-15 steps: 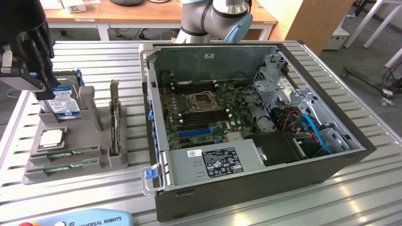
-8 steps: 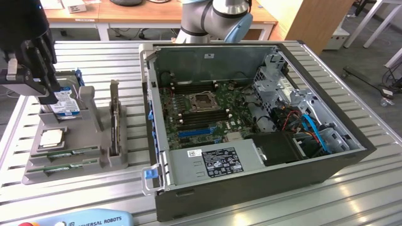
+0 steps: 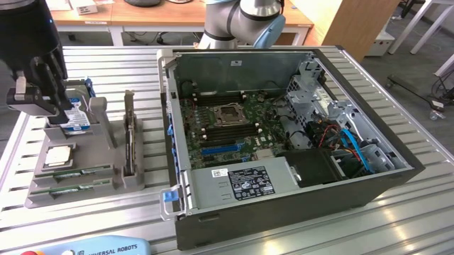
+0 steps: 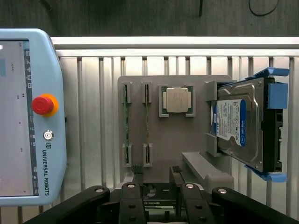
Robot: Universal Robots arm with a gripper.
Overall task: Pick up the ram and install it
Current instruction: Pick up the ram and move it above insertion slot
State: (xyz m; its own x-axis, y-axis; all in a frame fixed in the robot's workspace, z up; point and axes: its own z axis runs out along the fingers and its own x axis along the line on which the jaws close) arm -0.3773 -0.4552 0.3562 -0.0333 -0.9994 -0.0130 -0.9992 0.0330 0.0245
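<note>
1. Wrist view showed the hand (image 4: 156, 173) part open, gripping nothing.
2. The ram (image 4: 147, 126) stood on edge in a slot of the grey tray (image 4: 177, 144), with a twin stick (image 4: 125, 126) just beside it and the processor (image 4: 177, 100) on its other side.
3. In the exterior view the hand (image 3: 34, 93) hung above the tray's hard drive (image 3: 76, 121) end. The ram (image 3: 78, 171) lay toward five o'clock from it, long axis roughly nine-to-three.
4. The open computer case (image 3: 284, 220) sat on the tabletop (image 3: 397, 228) at three o'clock of the tray.
</note>
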